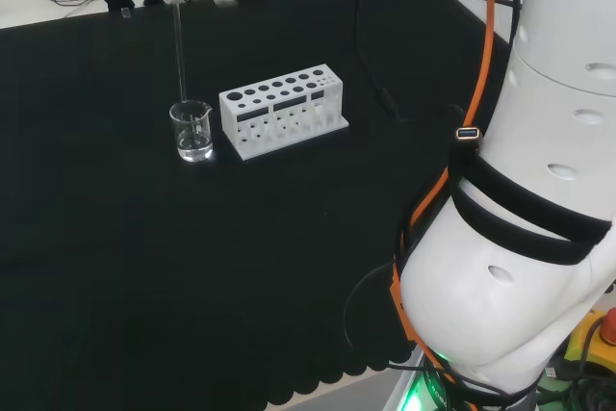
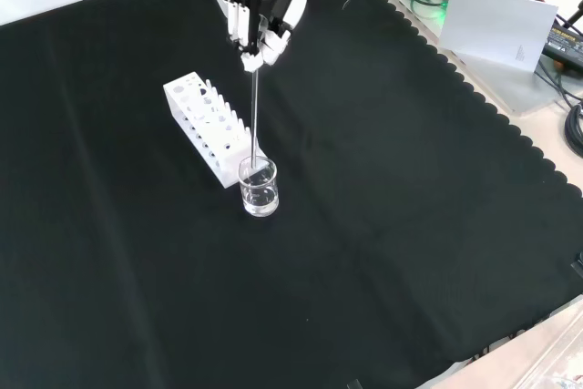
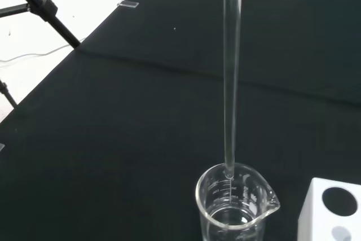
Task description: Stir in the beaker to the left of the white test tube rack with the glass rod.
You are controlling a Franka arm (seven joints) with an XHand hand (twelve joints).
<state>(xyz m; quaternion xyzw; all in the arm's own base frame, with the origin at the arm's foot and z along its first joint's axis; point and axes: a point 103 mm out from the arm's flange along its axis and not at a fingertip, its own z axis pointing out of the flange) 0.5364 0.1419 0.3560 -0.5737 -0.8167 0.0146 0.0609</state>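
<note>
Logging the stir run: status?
Hand shut on glass rod. Rod tip at beaker rim, beside test tube rack. Nothing in the way.

My glass rod (image 2: pixel 254 111) hangs upright, thin and clear, its lower tip at the rim of the beaker (image 2: pixel 259 187), just inside as far as I can tell. The beaker is small, clear, spouted, upright on the cloth, touching or just beside the white test tube rack (image 2: pixel 208 127).

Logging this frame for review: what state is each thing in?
hand: shut on the glass rod's top.
glass rod: near upright, lower tip at the beaker's rim.
beaker: upright on the cloth, a little clear liquid inside.
white test tube rack: standing beside the beaker.
</note>
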